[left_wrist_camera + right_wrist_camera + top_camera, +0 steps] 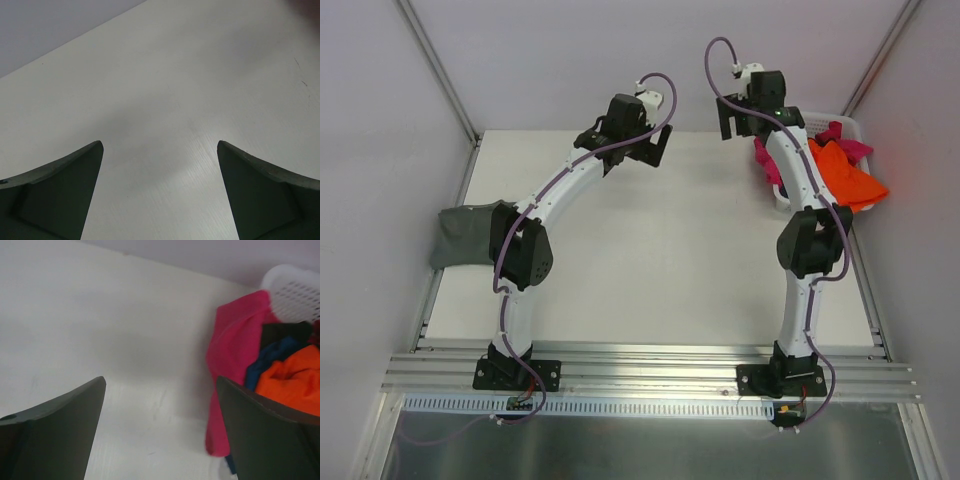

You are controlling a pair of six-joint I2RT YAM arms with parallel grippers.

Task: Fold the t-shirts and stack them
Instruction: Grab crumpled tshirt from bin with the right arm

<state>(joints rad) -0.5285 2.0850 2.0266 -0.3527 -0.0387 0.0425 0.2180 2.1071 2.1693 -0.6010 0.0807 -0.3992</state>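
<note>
One grey-green t-shirt lies at the table's left edge; farther back, the left gripper and right gripper hover, jaws apart, empty; far right, one white basket holds several more, among them: orange t-shirt, magenta t-shirt, navy t-shirt.

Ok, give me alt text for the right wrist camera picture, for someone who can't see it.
The right gripper hangs open above the white table, nothing between its jaws. At the right edge, a magenta pink t-shirt drapes down from a white slatted basket, with an orange t-shirt and a navy blue t-shirt bunched beside it.
</note>
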